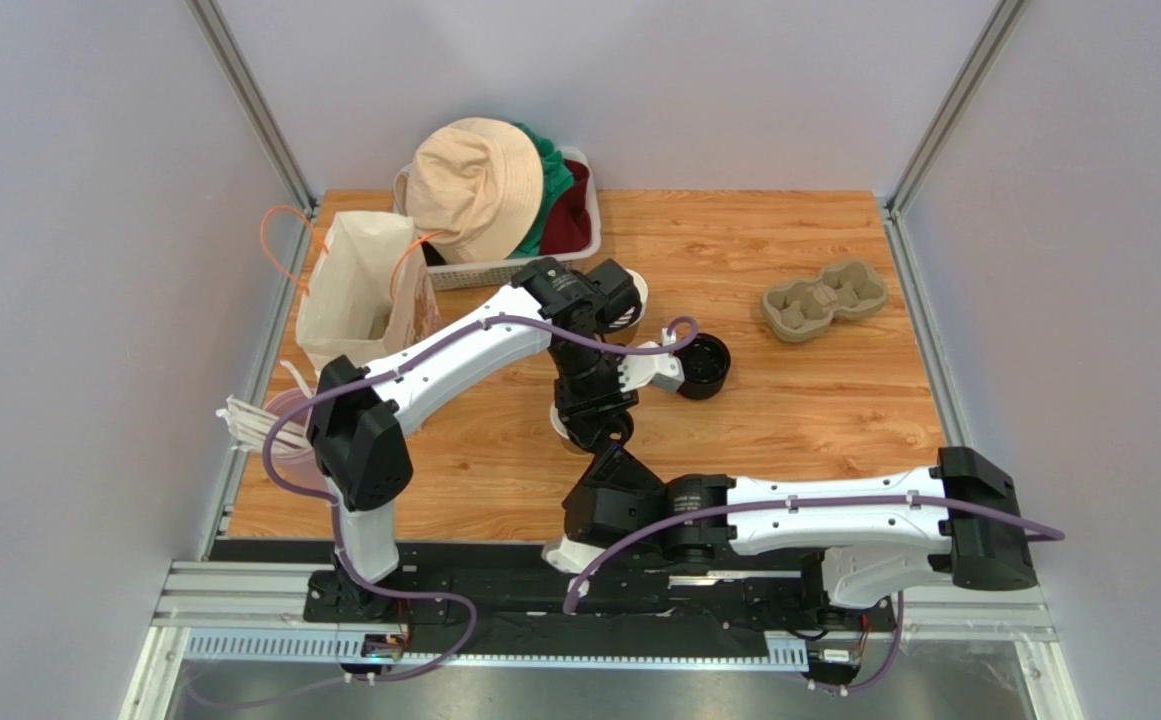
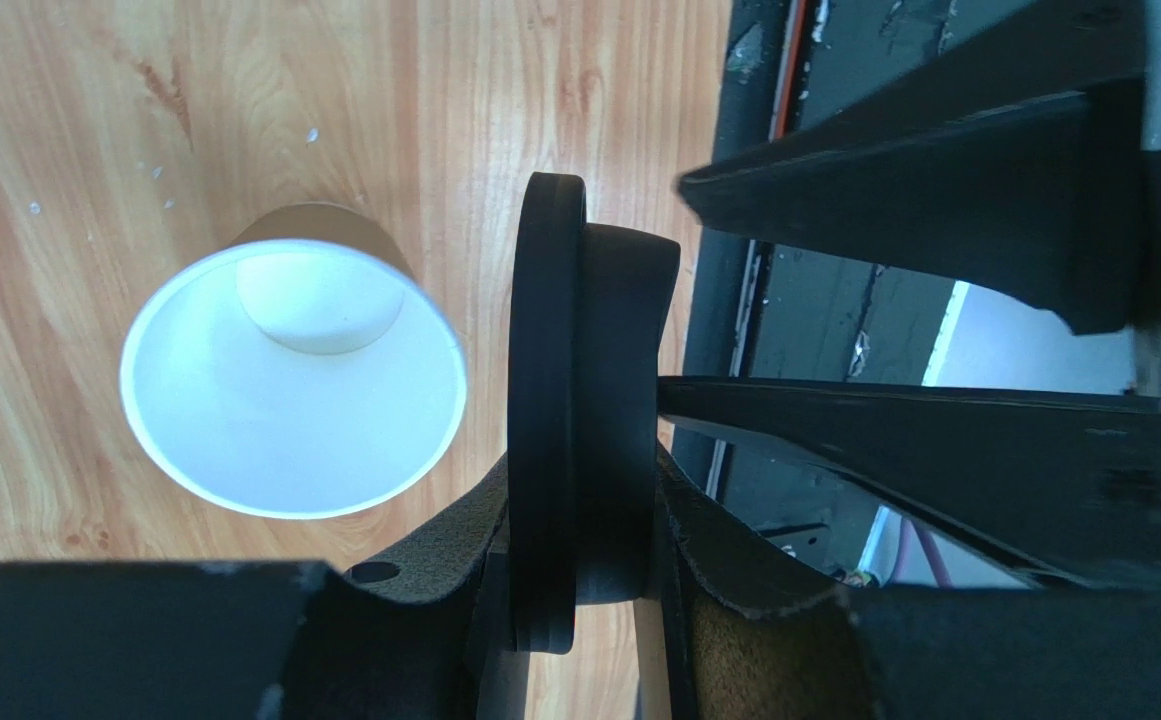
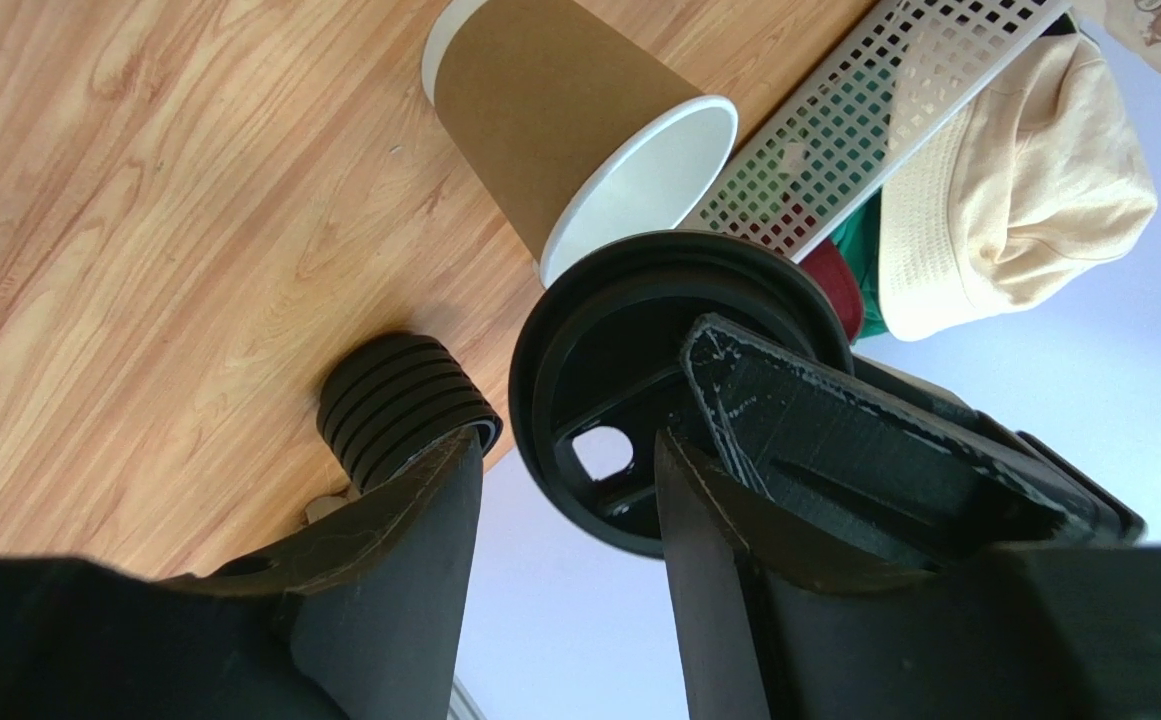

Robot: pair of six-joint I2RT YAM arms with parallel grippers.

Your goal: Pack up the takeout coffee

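Note:
The takeout coffee is in two pieces. Its kraft-brown cup (image 2: 293, 383) (image 3: 571, 128) stands uncovered on the wood, showing its white inside. My left gripper (image 2: 583, 510) is shut on the round black lid (image 2: 579, 375) (image 3: 616, 375), held on edge just beside the cup's rim. In the top view the left gripper (image 1: 598, 420) covers most of the cup (image 1: 559, 426). My right gripper (image 3: 571, 465) (image 1: 612, 477) stands open close to the near side of the lid, with nothing between its fingers (image 3: 406, 525).
A stack of bare black lids (image 1: 703, 365) (image 3: 398, 405) sits right of the cup. A pulp cup carrier (image 1: 824, 300) lies at the back right. A paper bag (image 1: 361, 285) stands at the left, and a white basket (image 1: 459, 275) holds hats behind it. A pink cup of straws (image 1: 283, 423) is at the left edge.

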